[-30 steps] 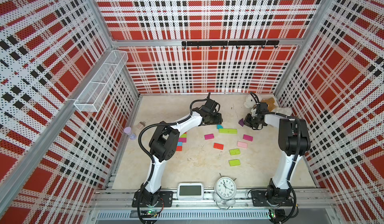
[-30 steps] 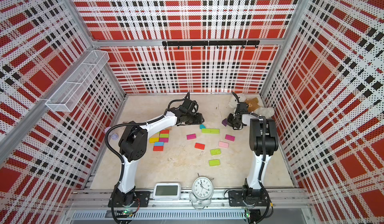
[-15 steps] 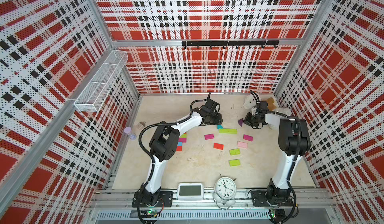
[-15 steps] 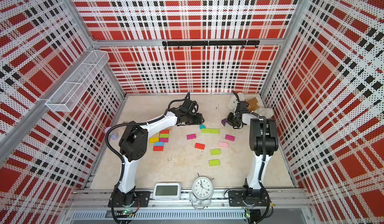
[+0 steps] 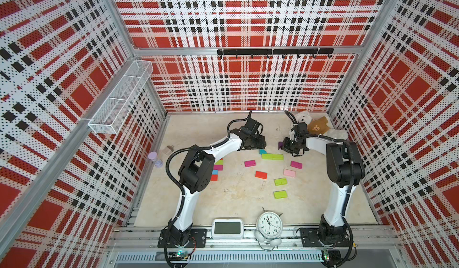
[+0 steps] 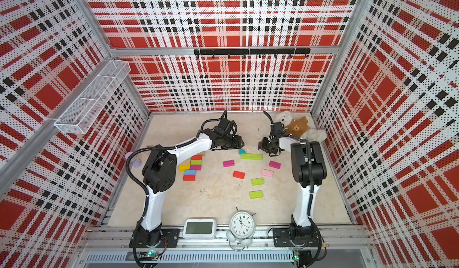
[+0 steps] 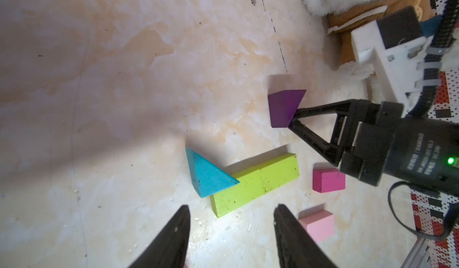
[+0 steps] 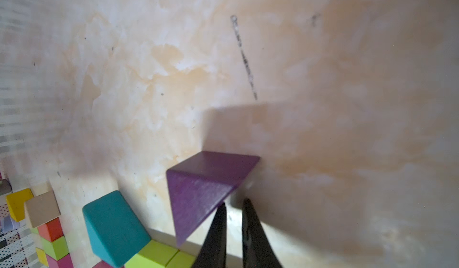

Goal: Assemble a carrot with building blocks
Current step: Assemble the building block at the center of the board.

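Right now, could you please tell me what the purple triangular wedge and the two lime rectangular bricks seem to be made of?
The purple triangular wedge: probably painted wood; matt coat with faint grainy texture, crisp edges.
The lime rectangular bricks: likely painted wood too; flat matt paint with dark specks.

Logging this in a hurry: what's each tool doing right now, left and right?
Left tool: open, holding nothing.
Right tool: closed, holding nothing, tips at the purple triangular wooden wedge.
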`<state>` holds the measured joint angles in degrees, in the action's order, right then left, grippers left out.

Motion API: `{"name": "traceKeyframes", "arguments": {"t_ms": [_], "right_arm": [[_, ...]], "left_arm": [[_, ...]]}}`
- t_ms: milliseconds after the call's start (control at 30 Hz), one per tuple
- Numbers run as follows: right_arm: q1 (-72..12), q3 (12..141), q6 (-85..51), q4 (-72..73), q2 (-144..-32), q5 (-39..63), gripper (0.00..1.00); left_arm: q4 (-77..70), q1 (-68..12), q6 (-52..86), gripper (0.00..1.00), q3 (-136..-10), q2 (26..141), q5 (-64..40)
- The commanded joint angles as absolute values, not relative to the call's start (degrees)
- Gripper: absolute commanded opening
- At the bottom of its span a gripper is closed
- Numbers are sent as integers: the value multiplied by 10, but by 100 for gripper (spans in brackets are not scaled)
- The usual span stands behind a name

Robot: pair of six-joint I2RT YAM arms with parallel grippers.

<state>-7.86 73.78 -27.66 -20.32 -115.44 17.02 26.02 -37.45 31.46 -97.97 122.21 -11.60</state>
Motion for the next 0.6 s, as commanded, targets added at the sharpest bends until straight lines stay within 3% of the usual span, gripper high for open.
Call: {"name": "traceKeyframes", "arguments": {"t_ms": [0,367,567], "right_arm": [[-84,741,-284,-195,-1130,167,16],[-88,757,-259,-243,-1060,144,15],[-73,817,-228,-263,-1103,136,14]], "left_arm": [[260,-376,312,58,-977,1211,-116],[256,-376,315,58,-972,1207,-110],[249,-375,318,57,-975,1207,-106]]}}
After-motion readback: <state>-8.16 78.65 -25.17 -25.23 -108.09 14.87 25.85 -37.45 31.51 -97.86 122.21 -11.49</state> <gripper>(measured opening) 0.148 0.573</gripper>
